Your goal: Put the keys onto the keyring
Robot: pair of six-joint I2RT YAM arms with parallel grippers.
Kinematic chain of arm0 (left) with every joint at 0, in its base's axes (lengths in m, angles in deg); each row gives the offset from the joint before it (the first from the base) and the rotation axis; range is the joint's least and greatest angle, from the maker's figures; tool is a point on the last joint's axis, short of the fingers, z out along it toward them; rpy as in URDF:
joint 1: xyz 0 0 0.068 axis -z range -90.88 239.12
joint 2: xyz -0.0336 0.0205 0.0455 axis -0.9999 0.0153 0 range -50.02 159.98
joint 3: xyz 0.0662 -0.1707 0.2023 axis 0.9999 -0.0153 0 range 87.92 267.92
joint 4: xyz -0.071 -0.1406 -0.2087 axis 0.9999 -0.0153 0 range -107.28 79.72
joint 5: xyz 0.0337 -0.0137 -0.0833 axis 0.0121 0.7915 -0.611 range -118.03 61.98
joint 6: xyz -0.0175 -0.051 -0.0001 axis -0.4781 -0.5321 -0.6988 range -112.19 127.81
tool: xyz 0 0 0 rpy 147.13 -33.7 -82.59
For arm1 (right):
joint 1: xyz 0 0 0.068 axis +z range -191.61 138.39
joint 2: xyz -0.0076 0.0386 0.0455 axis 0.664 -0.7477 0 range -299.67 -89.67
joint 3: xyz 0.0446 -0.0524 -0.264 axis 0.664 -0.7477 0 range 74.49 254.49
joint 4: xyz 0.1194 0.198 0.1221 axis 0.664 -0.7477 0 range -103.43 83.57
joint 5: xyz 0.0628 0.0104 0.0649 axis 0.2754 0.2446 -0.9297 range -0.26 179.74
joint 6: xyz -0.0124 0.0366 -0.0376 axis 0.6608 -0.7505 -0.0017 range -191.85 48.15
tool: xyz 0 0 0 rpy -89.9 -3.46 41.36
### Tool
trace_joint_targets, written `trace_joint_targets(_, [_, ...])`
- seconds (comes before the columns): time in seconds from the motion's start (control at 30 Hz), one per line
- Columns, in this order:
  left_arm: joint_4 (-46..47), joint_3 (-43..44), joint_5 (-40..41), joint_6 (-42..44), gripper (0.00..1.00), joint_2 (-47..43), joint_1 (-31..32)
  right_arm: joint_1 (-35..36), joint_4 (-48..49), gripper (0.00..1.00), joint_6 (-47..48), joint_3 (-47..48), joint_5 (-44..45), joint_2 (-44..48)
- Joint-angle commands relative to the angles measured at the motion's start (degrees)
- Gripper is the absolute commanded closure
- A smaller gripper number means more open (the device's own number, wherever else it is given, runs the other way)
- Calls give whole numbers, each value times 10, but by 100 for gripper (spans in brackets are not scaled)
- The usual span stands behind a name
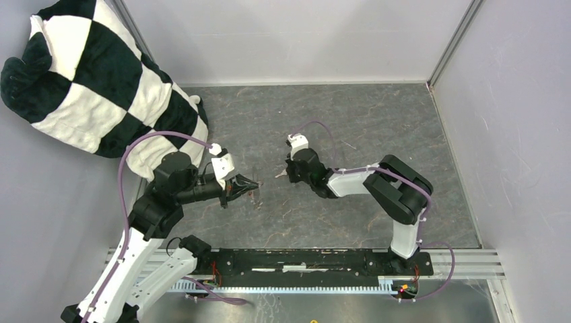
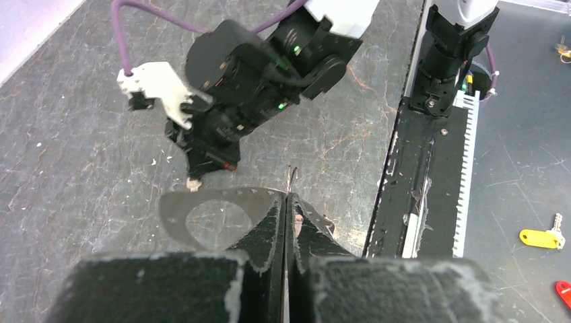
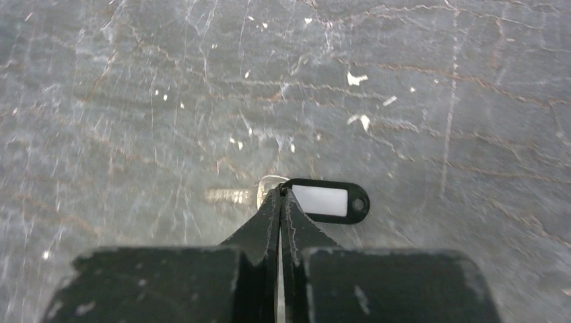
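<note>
L grip (image 2: 288, 197): keyring (image 2: 291, 176); R grip (image 3: 280, 194): key (image 3: 323, 200)

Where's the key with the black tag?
In the right wrist view, the key with the black tag lies on the grey table, pinched at the tips of the right pincer, tag pointing right.

Two arms in all, left arm (image 1: 145, 225) and right arm (image 1: 398, 192), each ending in one gripper: left gripper (image 2: 288, 198), right gripper (image 3: 279, 193). One keyring (image 2: 176, 214), a silvery loop. Key tags, at least three in all: one black-tagged key (image 3: 324, 202), one yellow-tagged key (image 2: 539, 237), one red tag (image 2: 563, 290) cut by the frame edge, its key unseen. One checkered cushion (image 1: 87, 74). One grey table (image 1: 363, 114).
</note>
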State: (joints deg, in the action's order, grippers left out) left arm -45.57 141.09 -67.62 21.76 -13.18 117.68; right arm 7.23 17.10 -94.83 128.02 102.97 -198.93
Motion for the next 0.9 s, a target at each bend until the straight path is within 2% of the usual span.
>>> trace_joint_targets(0.0, [40, -1, -12, -29, 98, 0, -4, -23, 94, 100, 32, -63, -74, 94])
trace_joint_targets(0.2, [56, -19, 9, -41, 98, 5, -4, -34, 120, 99, 92, -137, -235, 225])
trace_joint_targets(0.37, [60, -29, 22, -54, 98, 10, -4, -33, 93, 100, 125, -186, -369, 334])
trace_joint_targets(0.5, [70, -38, 14, -70, 98, 10, -4, -33, 92, 99, 126, -231, -422, 418])
trace_joint_targets(0.67, [88, -55, 12, -92, 98, 7, -4, -30, 118, 99, 84, -262, -476, 480])
trace_joint_targets(0.77, [101, -66, 16, -110, 98, 8, -4, -17, 131, 99, 67, -264, -480, 500])
trace_joint_targets(0.87, [108, -70, 23, -126, 98, 15, -4, -10, 99, 99, 78, -253, -464, 503])
